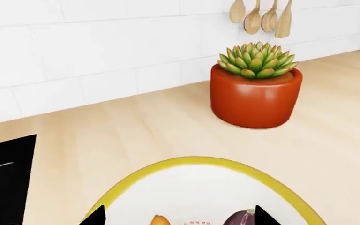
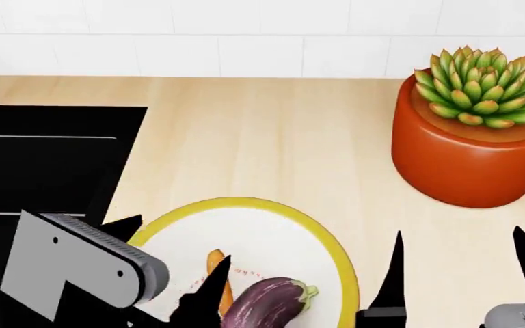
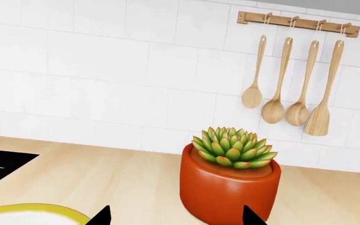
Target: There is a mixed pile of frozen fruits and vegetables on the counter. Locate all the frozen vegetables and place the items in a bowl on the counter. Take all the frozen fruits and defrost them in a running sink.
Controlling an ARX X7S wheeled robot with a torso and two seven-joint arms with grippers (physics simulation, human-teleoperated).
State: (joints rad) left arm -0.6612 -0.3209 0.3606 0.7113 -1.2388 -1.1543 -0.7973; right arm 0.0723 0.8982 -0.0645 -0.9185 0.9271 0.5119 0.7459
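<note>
The white bowl [image 2: 235,203] with the yellow rim lies on the beige counter [image 2: 272,137]. Inside it are the orange carrot [image 2: 215,263] and the purple eggplant [image 2: 267,304], side by side. My left gripper [image 2: 167,260] hovers open over the bowl with nothing between its fingers. The left wrist view shows the bowl [image 1: 198,161], the carrot [image 1: 160,220] and the eggplant [image 1: 239,219] between the tips of the left gripper [image 1: 180,218]. My right gripper [image 2: 459,253] stands open and empty to the right of the bowl, over bare counter. The frozen fruits and the pile are out of view.
The black sink [image 2: 44,157] is recessed at the left, close to the bowl. An orange-red pot [image 2: 467,164] holding a green succulent [image 2: 481,85] stands at the back right. Wooden spoons [image 3: 292,84] hang on the white tiled wall behind it.
</note>
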